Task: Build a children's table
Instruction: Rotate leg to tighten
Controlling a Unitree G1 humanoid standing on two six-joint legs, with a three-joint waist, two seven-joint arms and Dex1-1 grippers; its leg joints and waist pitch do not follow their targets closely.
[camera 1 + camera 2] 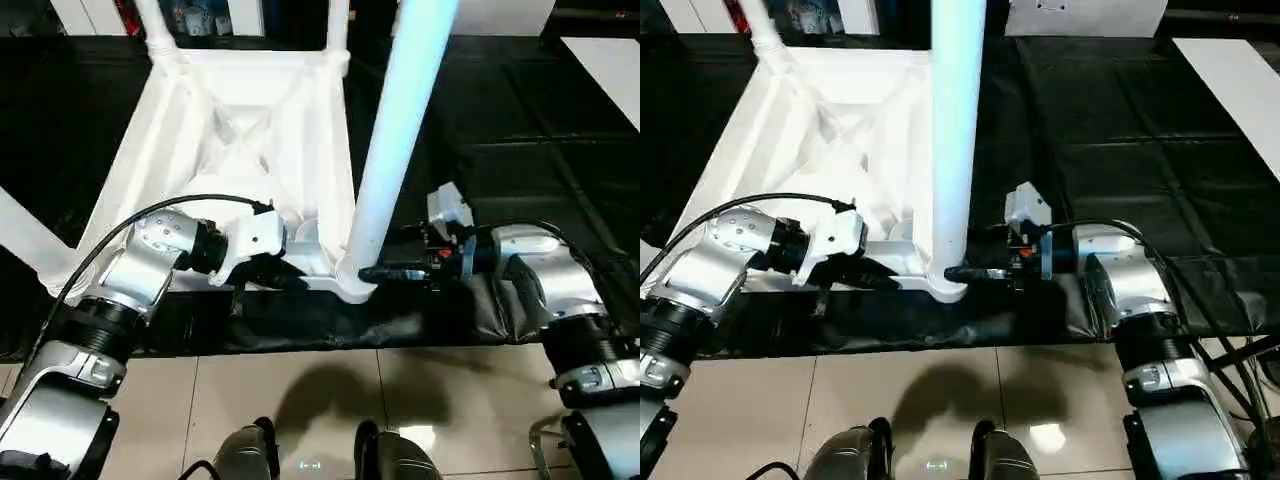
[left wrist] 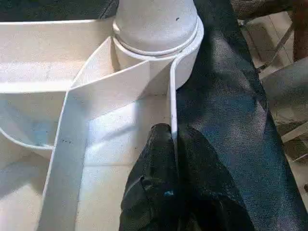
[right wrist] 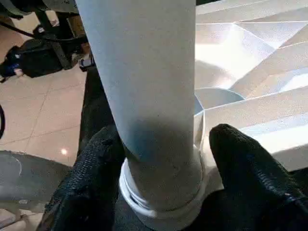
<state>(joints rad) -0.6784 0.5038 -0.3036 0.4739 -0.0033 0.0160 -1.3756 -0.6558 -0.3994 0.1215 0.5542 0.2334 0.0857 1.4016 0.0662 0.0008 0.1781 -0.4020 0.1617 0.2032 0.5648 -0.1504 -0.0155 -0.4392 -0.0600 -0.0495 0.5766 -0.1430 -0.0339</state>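
Note:
The children's table lies upside down on a black cloth, its ribbed white top (image 1: 240,120) facing up. A long white leg (image 1: 400,130) stands in the near right corner socket (image 1: 352,285). Other legs rise from the far left corner (image 1: 155,25), the far right corner (image 1: 337,25) and the near left corner (image 1: 25,245). My left gripper (image 1: 285,275) is shut on the top's thin rim wall (image 2: 172,96) just beside that socket. My right gripper (image 3: 163,139) stands open around the base of the leg, one finger (image 3: 96,163) close against it and the other finger (image 3: 240,163) a little apart.
The black cloth (image 1: 500,130) covers a raised worktop under and to the right of the table. Beige tiles (image 1: 300,400) lie below its near edge, where my feet show. A white panel (image 1: 610,60) lies at the far right.

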